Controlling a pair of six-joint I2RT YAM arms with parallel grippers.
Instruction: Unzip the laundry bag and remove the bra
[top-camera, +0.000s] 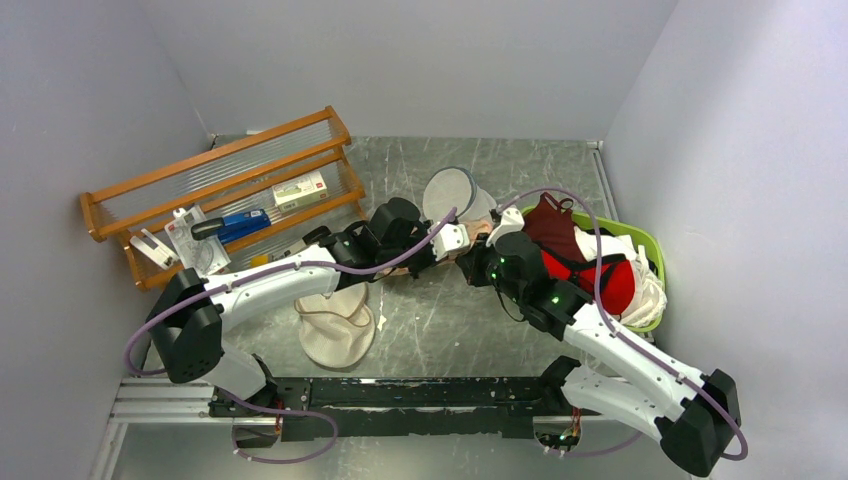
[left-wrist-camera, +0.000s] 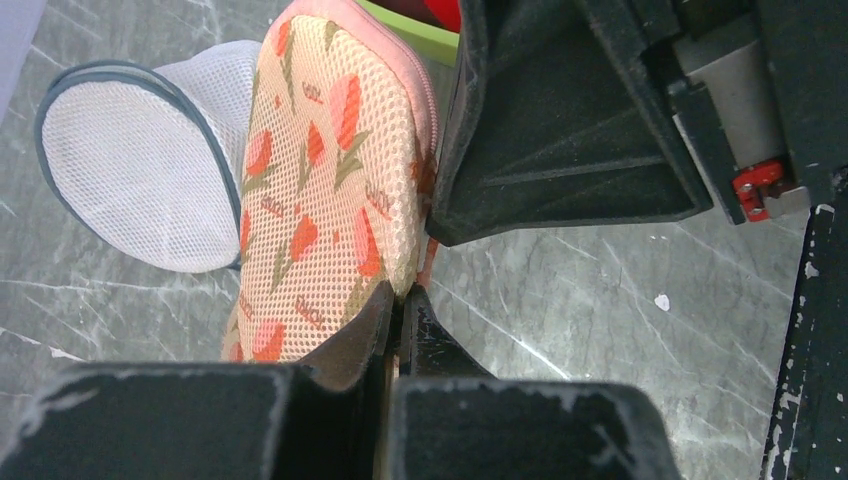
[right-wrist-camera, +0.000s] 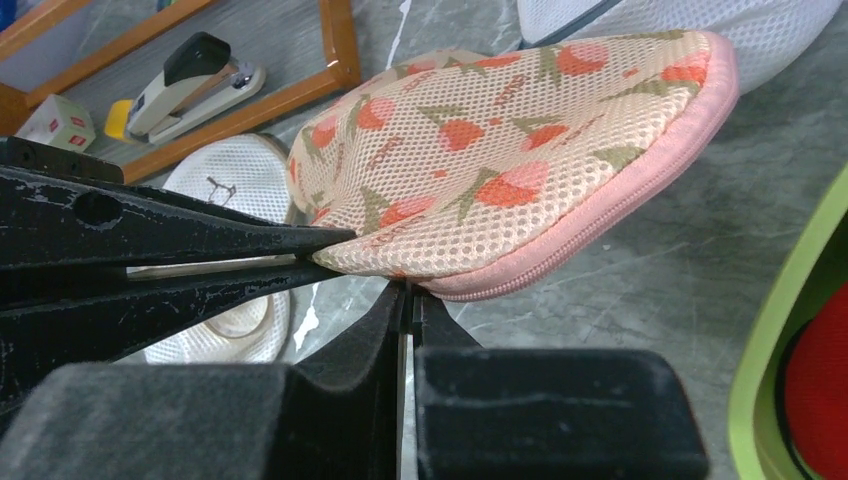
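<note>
So the right gripper (right-wrist-camera: 408, 296) had its fingers squeezed together on the pink zipper rim (right-wrist-camera: 600, 215) of the laundry bag (right-wrist-camera: 500, 140), though I couldn't tell if a pull tab was in there. The left gripper (left-wrist-camera: 395, 302) was clamped on the bag's mesh edge right beside it. The bag was held up over mid-table between them, visible zipper closed, insides hidden, and from above the arms covered most of it. Just behind it was the white mesh pouch (left-wrist-camera: 130, 170), with the green basket (top-camera: 645, 250) off right.
</note>
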